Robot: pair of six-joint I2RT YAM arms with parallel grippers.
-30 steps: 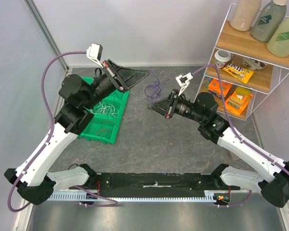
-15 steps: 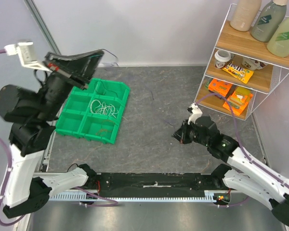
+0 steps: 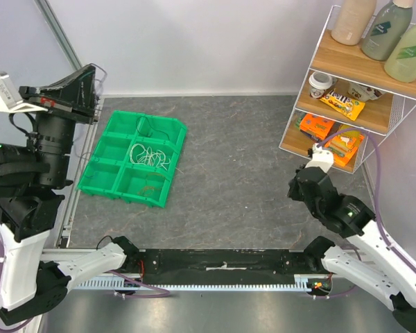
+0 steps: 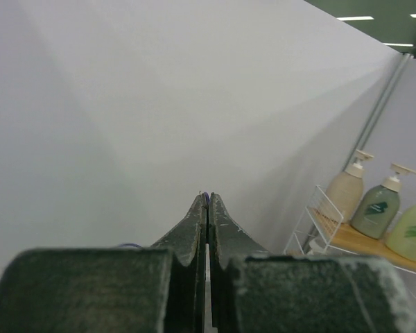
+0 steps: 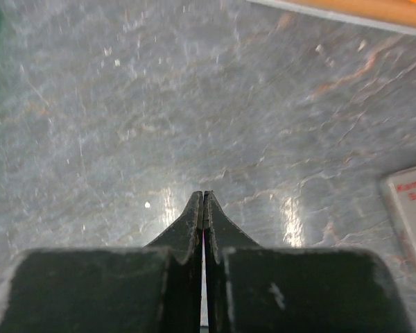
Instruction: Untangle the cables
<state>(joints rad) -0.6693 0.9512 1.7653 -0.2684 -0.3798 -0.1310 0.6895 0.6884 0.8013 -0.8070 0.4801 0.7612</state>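
thin white cables [image 3: 150, 155] lay in a green tray [image 3: 100, 175] on the grey desk [image 3: 236, 173]. left fingers [image 4: 196, 225], raised left of the tray, were pressed together, a purple fleck at their tips too small to identify. right fingers [image 5: 193, 215], well right of the tray, were closed over the desk.
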